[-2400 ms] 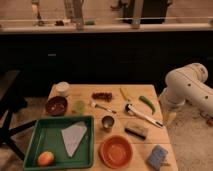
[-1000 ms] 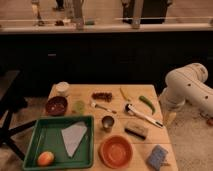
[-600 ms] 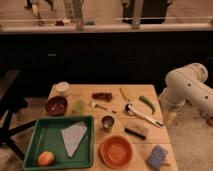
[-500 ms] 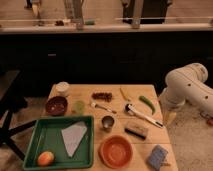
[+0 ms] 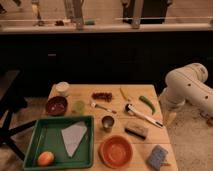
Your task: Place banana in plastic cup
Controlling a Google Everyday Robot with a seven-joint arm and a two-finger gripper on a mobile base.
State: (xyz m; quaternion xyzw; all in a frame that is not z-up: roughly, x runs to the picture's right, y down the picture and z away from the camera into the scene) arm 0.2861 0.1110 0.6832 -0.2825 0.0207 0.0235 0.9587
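The two-finger pincer (image 5: pixel 170 117) hung at the end of the white arm (image 5: pixel 187 87), pointing downward just off the right-hand edge of the light wooden table (image 5: pixel 150 142). Its fingers stood spread wide and had hold of nothing. The small, slim yellow banana (image 5: pixel 123 94) lay flat on the table, leftward of the pincer in the camera view and toward the far edge, well apart from it. Between the banana and the pincer lay a curved green vegetable (image 5: pixel 146 103). A white-handled utensil (image 5: pixel 143 114) lay nearest the pincer. The small translucent yellow-green plastic cup (image 5: pixel 79 106) stood upright much farther from the pincer, across the table beyond the banana, just beside a dark red bowl (image 5: pixel 56 105). A shiny metal cup (image 5: pixel 107 122) stood near the table's middle. An orange bowl (image 5: pixel 116 151) and a green tray (image 5: pixel 34 142) occupied the near side, leftward of the pincer.
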